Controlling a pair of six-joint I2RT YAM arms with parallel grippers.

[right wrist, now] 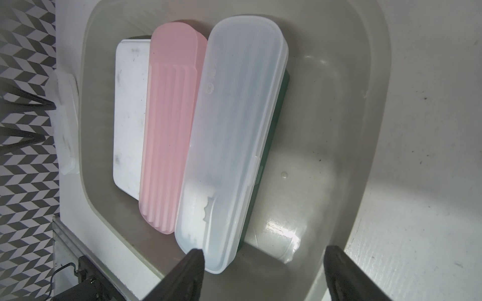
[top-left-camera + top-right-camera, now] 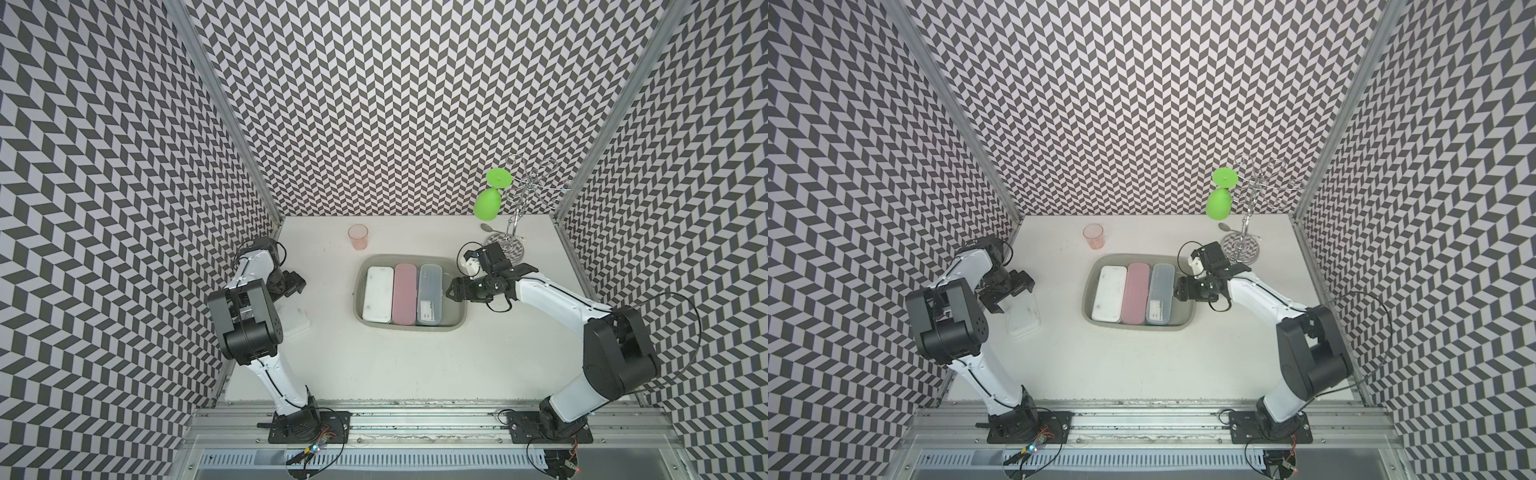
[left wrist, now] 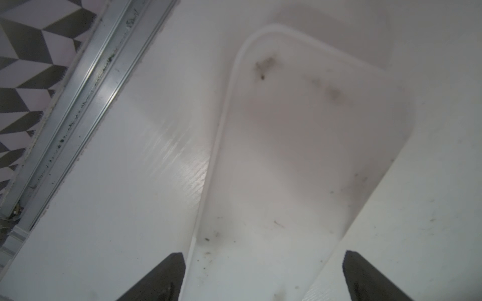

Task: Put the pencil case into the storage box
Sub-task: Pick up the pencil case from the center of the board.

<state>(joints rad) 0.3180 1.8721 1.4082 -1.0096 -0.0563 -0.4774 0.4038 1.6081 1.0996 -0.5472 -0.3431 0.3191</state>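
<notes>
Under clear pencil case (image 1: 234, 125), dark green strip (image 1: 268, 135) (unseen from top)

- Box (image 1: 326, 125): grey-olive plastic, glossy floor.
- Clear case (image 1: 242, 117): frosted translucent plastic, faintly ribbed.
- Pink case (image 1: 169, 135): matt plastic, ribbed.
- White case (image 1: 130, 109): plastic, scuffed.
- Table (image 3: 130, 182): white, faint grain.
- Rail (image 3: 86, 86): scratched, brushed metal.

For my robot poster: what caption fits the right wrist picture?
The white case, pink case and clear case lie side by side in the storage box, past the right gripper, jaws open.
</notes>
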